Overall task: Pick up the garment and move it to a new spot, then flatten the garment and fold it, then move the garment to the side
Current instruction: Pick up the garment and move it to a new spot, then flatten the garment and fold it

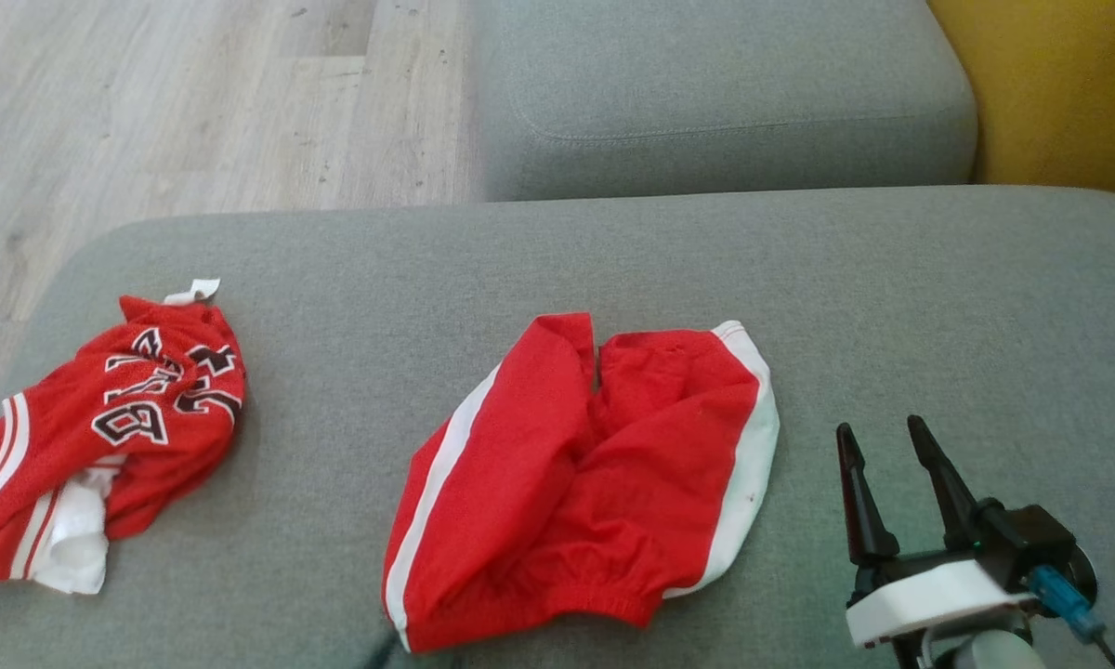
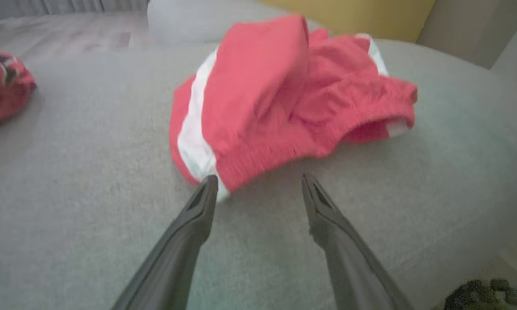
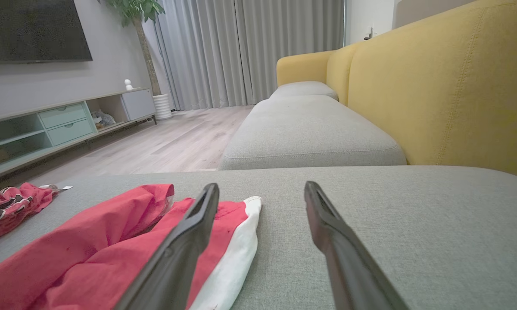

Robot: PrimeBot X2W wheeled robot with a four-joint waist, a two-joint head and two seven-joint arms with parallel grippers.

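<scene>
The garment (image 1: 139, 409), a red jersey with black white-edged lettering and white striped panels, lies crumpled at the left end of the grey seat cushion (image 1: 613, 260). It also shows at the left edge for the left wrist (image 2: 2, 90) and the right wrist (image 3: 8, 206). My left gripper (image 2: 258, 178) is open, with its fingertips just short of the waistband of plain red shorts (image 2: 275, 94), far from the jersey. My right gripper (image 1: 878, 432) stands open and empty over bare cushion, to the right of those shorts (image 1: 595, 465).
The red shorts with white side stripes (image 3: 112, 241) lie mid-cushion. A second grey cushion (image 1: 706, 93) sits beyond, with a yellow backrest (image 3: 448, 86) on the right. Wood floor (image 1: 195, 93) lies past the cushion's left and far edges. Bare cushion spreads right of the shorts.
</scene>
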